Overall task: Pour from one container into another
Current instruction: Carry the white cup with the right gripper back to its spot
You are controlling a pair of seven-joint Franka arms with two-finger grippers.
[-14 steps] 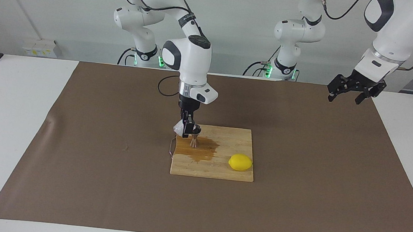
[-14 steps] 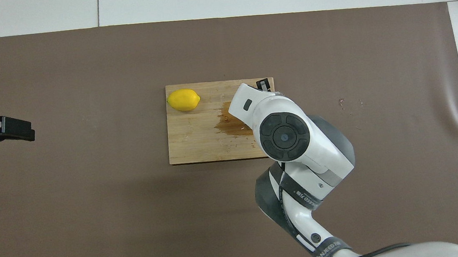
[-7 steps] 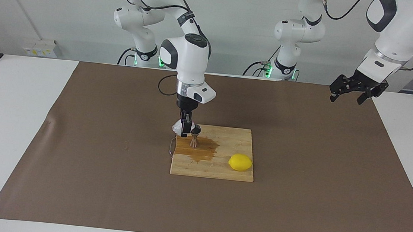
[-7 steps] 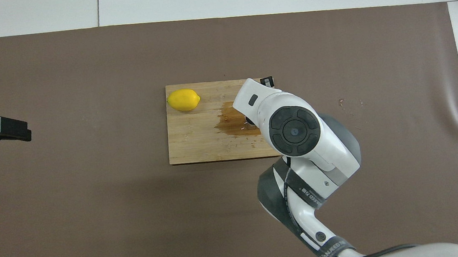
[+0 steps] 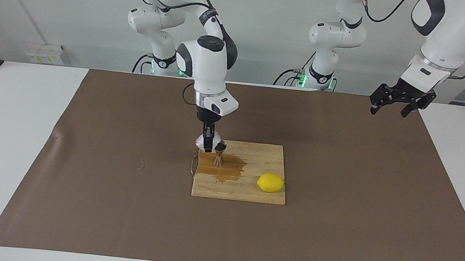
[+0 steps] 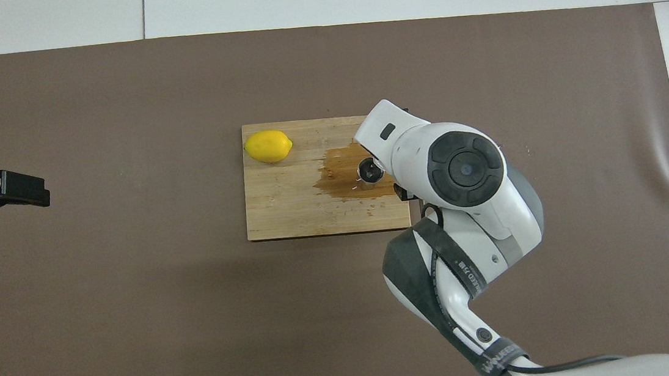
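Note:
My right gripper (image 5: 208, 146) is shut on the clear glass cup (image 5: 200, 142) and holds it just above the wooden cutting board's corner, beside the rim of the steel jigger (image 5: 219, 155). The jigger stands upright on the board in a puddle of brown liquid (image 5: 225, 170). In the overhead view the jigger (image 6: 370, 171) shows next to my right wrist, which hides the cup. My left gripper (image 5: 389, 105) hangs open and empty in the air over the brown mat at the left arm's end, where that arm waits; it also shows in the overhead view (image 6: 15, 189).
A yellow lemon (image 5: 271, 182) lies on the cutting board (image 5: 248, 193), toward the left arm's end of it and farther from the robots than the jigger. The board lies in the middle of a brown mat (image 5: 357, 192). A metal handle is fixed to the board's edge.
My right hand has tilted in place with the cup, uncovering the jigger in the overhead view. The left gripper has barely moved.

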